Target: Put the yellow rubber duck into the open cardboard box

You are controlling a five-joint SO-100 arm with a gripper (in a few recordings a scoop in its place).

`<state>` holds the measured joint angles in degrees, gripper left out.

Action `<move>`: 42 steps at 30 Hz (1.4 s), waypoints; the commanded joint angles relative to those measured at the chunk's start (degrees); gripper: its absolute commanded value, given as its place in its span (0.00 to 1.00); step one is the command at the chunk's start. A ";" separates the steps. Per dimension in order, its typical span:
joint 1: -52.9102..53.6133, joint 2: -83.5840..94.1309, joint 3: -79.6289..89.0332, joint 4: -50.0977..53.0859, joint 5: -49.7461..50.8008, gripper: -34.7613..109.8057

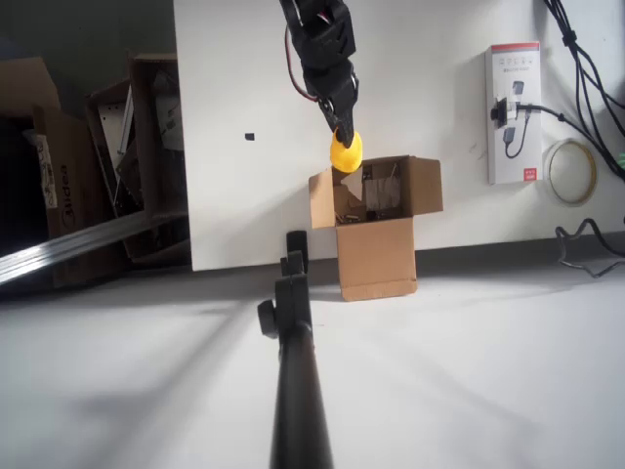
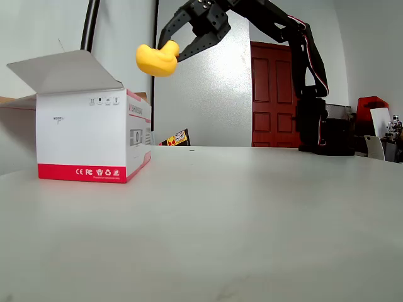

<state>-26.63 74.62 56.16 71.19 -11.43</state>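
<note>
The yellow rubber duck (image 1: 346,151) is held pinched between the black fingers of the gripper (image 1: 344,125), well clear of the table (image 1: 508,322). In the overhead view it sits at about eleven o'clock from the mouth of the open cardboard box (image 1: 376,230), just over the rear-left flap rather than over the opening itself. It is judged to be carried high so that the raised flaps are cleared before a drop. In the fixed view the duck (image 2: 157,59) is seen gripped at its right end by the gripper (image 2: 178,49), one finger arched above and one below; how firmly it is pinched cannot quite be read from here.

The duck is smooth, rounded and glossy, probably soft enough to give under the fingers. The box is white and red printed card, brown inside, square, its four flaps splayed, with pale scraps inside. At two o'clock from it lies a white and red printed carton (image 1: 514,113), flat and stiff-edged.
</note>
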 commanded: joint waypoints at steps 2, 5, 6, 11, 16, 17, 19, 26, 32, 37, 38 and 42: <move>-1.32 -1.49 -5.62 0.26 0.18 0.26; -1.67 -3.34 -8.17 0.26 0.09 0.26; -1.76 -3.96 -9.05 0.26 0.00 0.26; -2.72 -6.68 -12.83 0.00 0.18 0.25; -2.99 -10.55 -17.31 0.26 2.02 0.26; -2.90 -11.43 -18.02 0.26 2.81 0.26; -2.55 -13.27 -19.60 0.26 4.13 0.26; -1.49 -15.64 -21.27 0.26 5.71 0.26; -1.58 -15.91 -21.53 0.26 5.80 0.26; -1.41 -15.91 -21.53 0.35 6.77 0.32; -1.32 -15.82 -21.53 0.35 6.77 0.33; -1.23 -15.82 -21.53 0.53 7.12 0.37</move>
<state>-28.12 58.18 37.88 71.54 -4.75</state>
